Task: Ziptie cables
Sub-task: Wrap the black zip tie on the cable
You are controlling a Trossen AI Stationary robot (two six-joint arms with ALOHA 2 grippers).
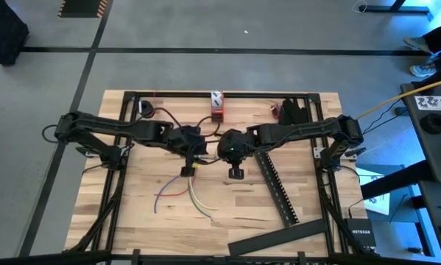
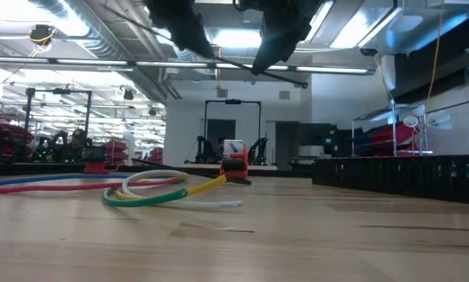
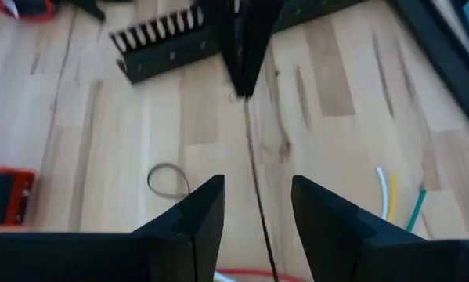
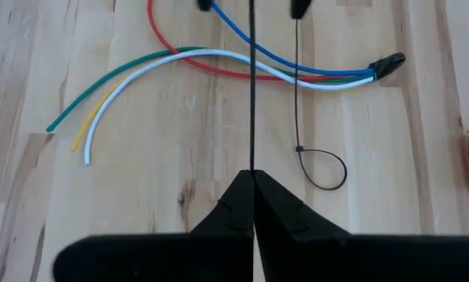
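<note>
In the high view, the loose bunch of thin coloured cables point(image 1: 182, 190) is seen on the pale wooden table point(image 1: 146, 221), on the left side of the long black slotted bar point(image 1: 277, 188); the bunch is gathered at its end nearest the arms and its free ends fan out towards the table's near edge. The left gripper point(image 1: 188, 171) is held over that gathered end, and the right gripper point(image 1: 235, 173) is placed between the cables and the slotted bar. In the low view, the cables point(image 2: 140, 189) are seen lying flat, the long axis running across the picture, with a green and yellow loop at one end. In the left wrist view, the left gripper point(image 3: 257, 205) is seen with its jaws apart, a thin black strip point(image 3: 254, 176) passing between them; whether it is pinched cannot be told. In the right wrist view, the right gripper point(image 4: 254, 182) is seen closed on that strip point(image 4: 251, 94), and a small looped black zip tie point(image 4: 316, 160) lies beside the cables point(image 4: 218, 63), whose bound end carries a black tip.
</note>
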